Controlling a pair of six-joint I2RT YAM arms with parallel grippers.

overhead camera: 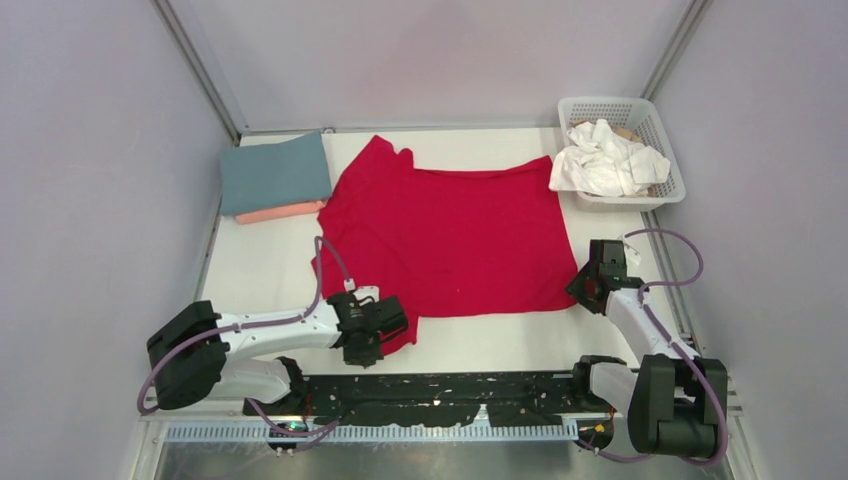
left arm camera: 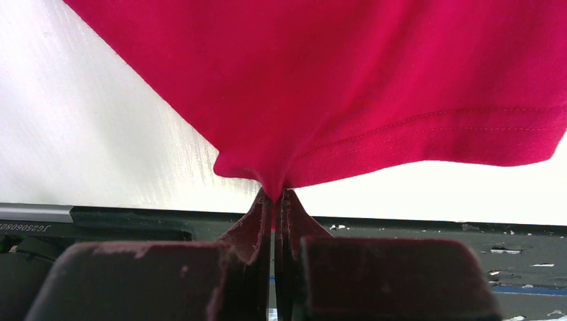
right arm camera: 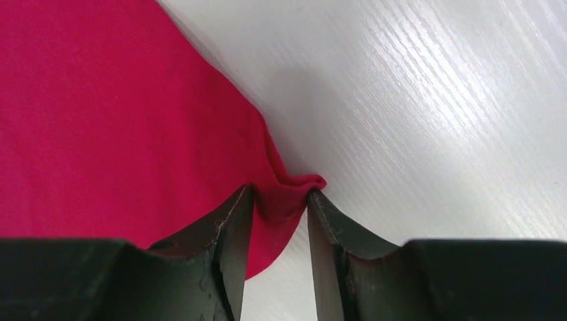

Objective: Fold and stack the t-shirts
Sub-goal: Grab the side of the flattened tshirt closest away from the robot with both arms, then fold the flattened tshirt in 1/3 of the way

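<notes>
The red t-shirt point(overhead camera: 450, 235) lies spread nearly flat on the white, wood-grained counter point(overhead camera: 270, 270), and its stitched near-left hem corner is drawn to a point and clamped between the closed left fingers point(left arm camera: 259, 217). At its near-right corner the right fingers point(right arm camera: 234, 221) stand slightly apart with a small ridge of the soft knit between them, touching both; I cannot tell whether they grip it. A folded blue-grey t-shirt point(overhead camera: 275, 172) sits on a salmon-pink t-shirt point(overhead camera: 280, 212) at the far left.

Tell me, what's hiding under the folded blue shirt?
A salmon pink shirt lies under the blue-grey shirt; only its near edge peeks out. The rest is covered, so anything deeper cannot be seen.
</notes>
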